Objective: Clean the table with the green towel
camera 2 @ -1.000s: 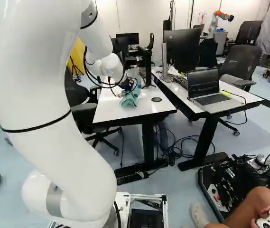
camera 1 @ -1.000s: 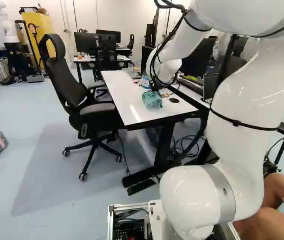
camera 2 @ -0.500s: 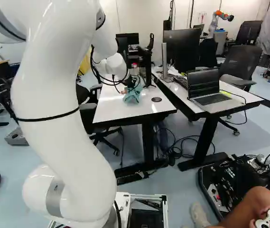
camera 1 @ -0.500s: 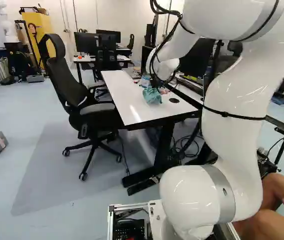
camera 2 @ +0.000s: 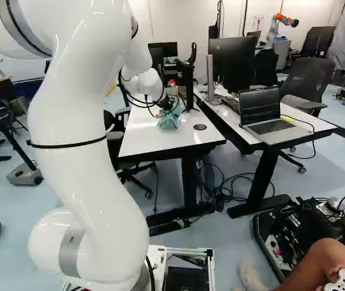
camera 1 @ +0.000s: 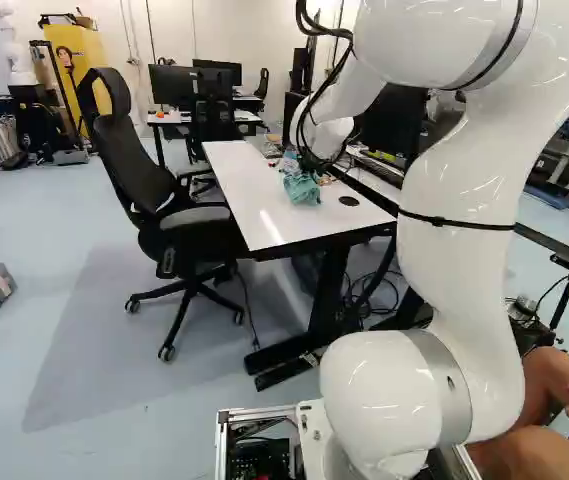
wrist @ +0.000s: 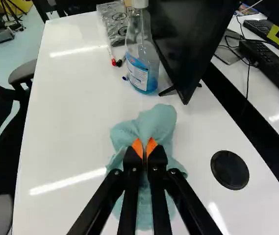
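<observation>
My gripper point(camera 1: 309, 166) is at the white table point(camera 1: 254, 195) in the left base view, its fingertips hidden by the cloth. In the wrist view the gripper point(wrist: 144, 147) has its orange pads close together, pinching the bunched green towel point(wrist: 156, 125) from two sides. Part of the towel bulges up ahead of the fingers; the rest spreads beneath them over the white tabletop point(wrist: 75, 127). The right base view shows the towel point(camera 2: 169, 120) near the round black cable cover point(camera 2: 200, 127).
Ahead of the towel stand a spray bottle point(wrist: 142, 63) and a black monitor point(wrist: 186, 39), with markers point(wrist: 115, 62) beside the bottle. A black office chair point(camera 1: 169, 200) adjoins the table. A second desk with a laptop point(camera 2: 269, 118) runs alongside. Another robot point(camera 2: 275, 27) stands far back.
The towel, still in the gripper, has shifted a little farther from the base along the tabletop. My arm's upper links have swung leftward in the left base view and rightward in the right one.
</observation>
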Tool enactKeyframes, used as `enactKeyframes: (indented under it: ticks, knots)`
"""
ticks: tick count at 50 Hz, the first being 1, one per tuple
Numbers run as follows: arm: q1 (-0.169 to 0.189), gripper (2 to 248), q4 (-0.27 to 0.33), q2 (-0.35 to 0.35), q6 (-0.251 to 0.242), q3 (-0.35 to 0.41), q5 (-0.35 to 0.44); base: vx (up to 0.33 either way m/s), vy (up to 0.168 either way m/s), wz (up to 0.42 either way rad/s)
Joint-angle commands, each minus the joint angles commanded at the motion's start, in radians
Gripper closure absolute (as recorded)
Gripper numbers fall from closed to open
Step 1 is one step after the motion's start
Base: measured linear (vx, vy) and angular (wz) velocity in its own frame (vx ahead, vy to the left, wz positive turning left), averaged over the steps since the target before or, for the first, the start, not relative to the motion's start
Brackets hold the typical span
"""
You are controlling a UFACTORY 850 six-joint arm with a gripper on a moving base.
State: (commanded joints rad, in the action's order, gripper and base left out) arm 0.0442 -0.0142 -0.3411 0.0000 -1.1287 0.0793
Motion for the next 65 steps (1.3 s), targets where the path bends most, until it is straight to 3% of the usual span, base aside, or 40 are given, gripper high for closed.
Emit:
enactKeyframes:
  ticks: [20, 52, 65]
  knots:
    - [0.0, 222, 0.0, -0.042, 0.0, -0.004, 0.046, 0.0, 0.0, 0.0]
    - [0.0, 222, 0.0, -0.115, 0.0, -0.016, 0.047, 0.0, 0.0, 0.0]
    - [0.0, 222, 0.0, -0.115, 0.0, -0.016, 0.047, 0.0, 0.0, 0.0]
